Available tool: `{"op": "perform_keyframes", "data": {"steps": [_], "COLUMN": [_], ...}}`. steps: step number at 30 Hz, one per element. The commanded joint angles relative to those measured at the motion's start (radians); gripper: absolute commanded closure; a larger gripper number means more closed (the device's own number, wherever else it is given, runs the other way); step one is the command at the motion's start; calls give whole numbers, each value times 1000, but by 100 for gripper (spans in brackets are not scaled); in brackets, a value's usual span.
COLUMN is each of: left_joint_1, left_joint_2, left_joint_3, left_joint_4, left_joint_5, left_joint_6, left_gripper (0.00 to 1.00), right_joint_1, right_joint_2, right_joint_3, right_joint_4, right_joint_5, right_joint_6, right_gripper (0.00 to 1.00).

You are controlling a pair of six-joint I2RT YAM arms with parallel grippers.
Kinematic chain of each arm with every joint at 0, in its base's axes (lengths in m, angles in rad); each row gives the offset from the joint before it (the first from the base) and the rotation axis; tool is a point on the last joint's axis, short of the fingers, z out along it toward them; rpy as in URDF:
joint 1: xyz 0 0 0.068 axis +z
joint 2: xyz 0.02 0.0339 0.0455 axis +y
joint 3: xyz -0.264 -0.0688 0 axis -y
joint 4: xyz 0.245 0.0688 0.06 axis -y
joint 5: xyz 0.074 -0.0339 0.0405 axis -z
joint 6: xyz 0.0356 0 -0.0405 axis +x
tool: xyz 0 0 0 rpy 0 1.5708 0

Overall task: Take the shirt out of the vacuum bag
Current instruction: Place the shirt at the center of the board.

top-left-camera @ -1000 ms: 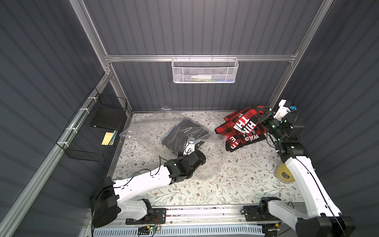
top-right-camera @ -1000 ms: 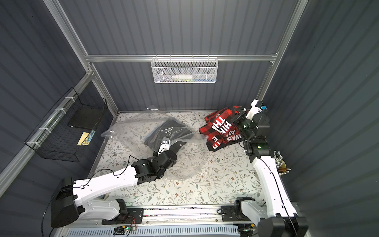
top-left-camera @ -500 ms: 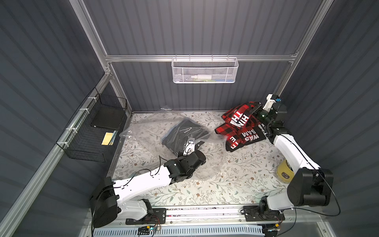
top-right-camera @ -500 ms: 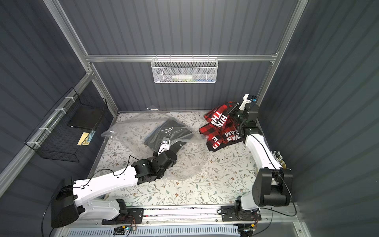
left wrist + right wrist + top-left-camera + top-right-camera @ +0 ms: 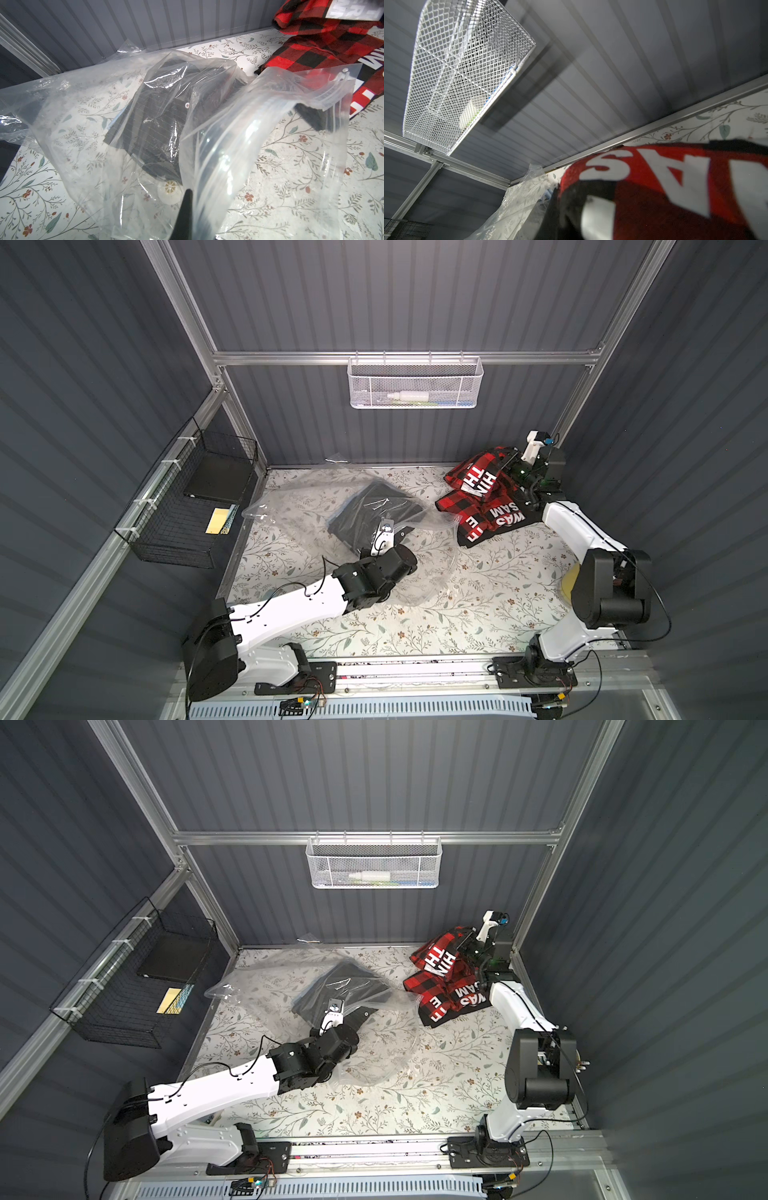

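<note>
The floral table carries the vacuum bag, spread loose and crinkled across its middle. A dark folded shirt lies inside the bag. The red plaid shirt is outside the bag, heaped in the far right corner just beside the bag's zip-seal edge. I cannot tell whether the two touch.

My right gripper is closed on a bunched fold of the red plaid shirt and holds that part raised off the table, while the rest of it drapes down. My left gripper is pinched tight on the bag's plastic near the round white valve, holding the bag where it lies.

I judge I am at the end of drawing this shirt clear. Next I should lower the raised fold, open my right jaws over bare table away from the bag's mouth, and keep my left pinch until the cloth is free. The dark shirt may then need the same pull.
</note>
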Motion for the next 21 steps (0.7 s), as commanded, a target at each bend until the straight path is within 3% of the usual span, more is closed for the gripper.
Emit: {"op": "perform_keyframes", "data": {"steps": [1,7,14,20,21], "left_joint_1": [-4,-4,-4,-4,-4], "left_joint_2": [-9,-12,-19,-23,-25], "left_joint_3": [-22,-33,-40,-45,-46], "left_joint_4": [-31,-35,-38,-41,-41], "left_joint_5": [-2,-2,3,3,1], "left_joint_6": [-24,-32,-33,-37,-38], "left_gripper": [100,100,100,100,100], "right_joint_1": [-3,-2,-2,0,0], "right_joint_2": [6,44,57,46,36], "right_joint_3": [8,-73,-294,-317,-320], "right_joint_4": [106,108,252,234,234], "right_joint_5": [-22,-56,18,52,59], "right_joint_6": [-38,-46,-25,-55,-58], "right_gripper": [100,100,100,100,90]}}
